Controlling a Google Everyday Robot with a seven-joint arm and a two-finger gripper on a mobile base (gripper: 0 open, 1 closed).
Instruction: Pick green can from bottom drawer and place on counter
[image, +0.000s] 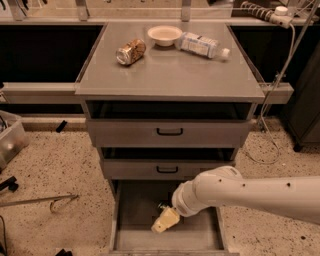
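The bottom drawer (135, 220) is pulled open, showing its flat grey floor. My gripper (165, 220), cream-coloured, hangs low inside it just left of the middle, on the white arm (240, 192) that reaches in from the right. A small dark greenish bit (162, 205) shows right above the gripper. I cannot tell whether it is the green can, which is otherwise hidden. The counter (170, 75) is the grey top of the cabinet, well above the gripper.
On the counter lie a tan patterned can (131, 52), a white bowl (164, 35) and a plastic bottle (202, 45) on its side. The two upper drawers (169, 132) stand slightly open. A cable (272, 100) hangs at the right and a clear bin (10, 137) stands at the left.
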